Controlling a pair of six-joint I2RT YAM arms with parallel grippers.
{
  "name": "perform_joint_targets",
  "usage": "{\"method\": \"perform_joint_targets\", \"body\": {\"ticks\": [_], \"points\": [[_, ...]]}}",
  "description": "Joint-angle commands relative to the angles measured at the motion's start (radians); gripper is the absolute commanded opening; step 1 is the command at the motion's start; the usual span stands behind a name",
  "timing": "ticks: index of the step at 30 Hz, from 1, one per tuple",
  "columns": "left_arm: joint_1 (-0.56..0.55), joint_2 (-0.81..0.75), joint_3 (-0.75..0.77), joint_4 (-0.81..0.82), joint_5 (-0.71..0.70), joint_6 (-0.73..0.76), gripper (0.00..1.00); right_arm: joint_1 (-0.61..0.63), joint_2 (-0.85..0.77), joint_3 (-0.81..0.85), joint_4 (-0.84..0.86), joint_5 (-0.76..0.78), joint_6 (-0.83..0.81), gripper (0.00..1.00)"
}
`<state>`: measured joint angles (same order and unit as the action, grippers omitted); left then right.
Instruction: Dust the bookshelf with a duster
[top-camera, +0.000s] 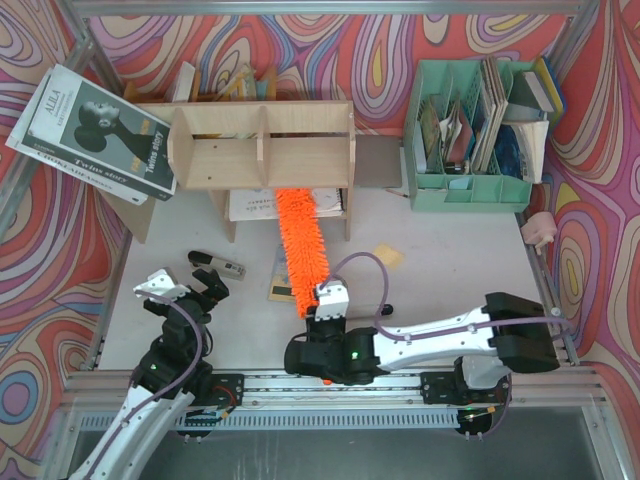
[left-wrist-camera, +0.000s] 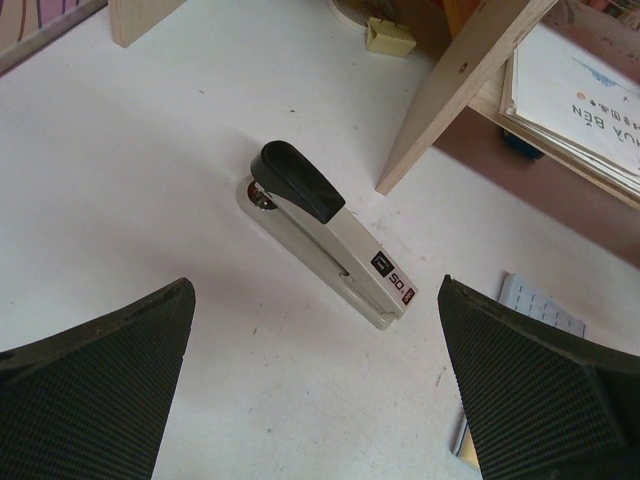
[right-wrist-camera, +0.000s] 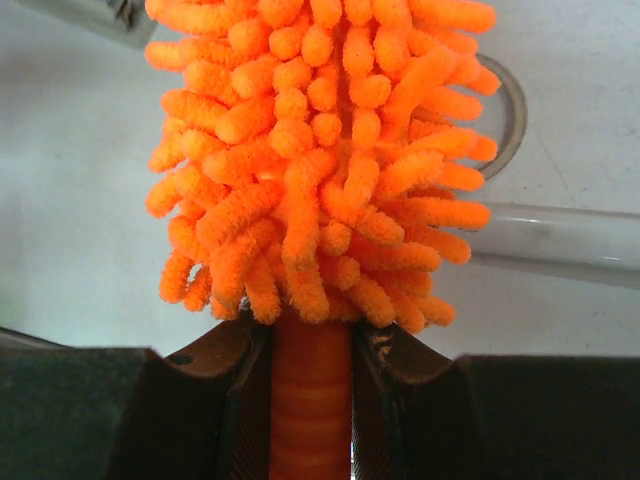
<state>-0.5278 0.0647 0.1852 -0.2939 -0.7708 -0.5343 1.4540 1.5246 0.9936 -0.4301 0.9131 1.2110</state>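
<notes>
One arm is clearly closer: the right gripper (right-wrist-camera: 310, 375) is clamped on the handle of the duster (top-camera: 300, 240), whose fluffy head runs straight away from it to the lower front edge of the bookshelf (top-camera: 262, 150), while the left gripper (left-wrist-camera: 317, 290) gapes empty off to the side.

bookshelf (top-camera: 262, 145) sits upper centre of frame (papers (top-camera: 260, 205) on its lower tier). magazine (top-camera: 95, 130) leans at its left end, file organiser (top-camera: 470, 140) to its right. duster (top-camera: 300, 245) runs from shelf's front edge down to centre; stapler (top-camera: 218, 264) left of it.
</notes>
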Motion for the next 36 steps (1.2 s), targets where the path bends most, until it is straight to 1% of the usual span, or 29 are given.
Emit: {"method": "perform_joint_targets", "body": {"ticks": [1, 4, 11, 14, 23, 26, 29, 31, 34, 36], "points": [[-0.002, -0.018, -0.016, -0.008, -0.010, 0.007, 0.98, -0.015, 0.068, 0.053, 0.161, -0.065, -0.206, 0.00], [-0.001, -0.020, -0.017, -0.011, -0.012, 0.007, 0.98, -0.015, 0.105, 0.084, 0.253, -0.135, -0.329, 0.00], [-0.001, -0.026, -0.018, -0.014, -0.015, 0.005, 0.98, -0.014, 0.110, 0.123, 0.279, -0.143, -0.394, 0.00], [-0.001, -0.024, -0.018, -0.011, -0.014, 0.005, 0.98, -0.017, 0.099, 0.129, 0.205, -0.087, -0.349, 0.00], [-0.001, -0.016, -0.019, -0.003, -0.009, 0.008, 0.98, -0.098, -0.024, 0.054, -0.155, 0.036, -0.020, 0.00], [-0.001, -0.014, -0.018, 0.000, -0.008, 0.008, 0.98, -0.127, -0.054, 0.037, -0.221, 0.048, 0.030, 0.00], [-0.001, -0.014, -0.018, -0.001, -0.007, 0.008, 0.98, -0.138, -0.071, 0.018, -0.172, 0.029, -0.010, 0.00], [-0.001, -0.013, -0.018, 0.000, -0.007, 0.008, 0.98, -0.137, -0.066, 0.004, -0.064, -0.010, -0.083, 0.00], [-0.001, -0.013, -0.018, -0.001, -0.007, 0.008, 0.98, -0.136, -0.029, 0.016, 0.041, -0.069, -0.179, 0.00], [-0.001, -0.014, -0.018, -0.002, -0.007, 0.008, 0.98, -0.130, 0.008, 0.052, 0.087, -0.110, -0.231, 0.00]]}}
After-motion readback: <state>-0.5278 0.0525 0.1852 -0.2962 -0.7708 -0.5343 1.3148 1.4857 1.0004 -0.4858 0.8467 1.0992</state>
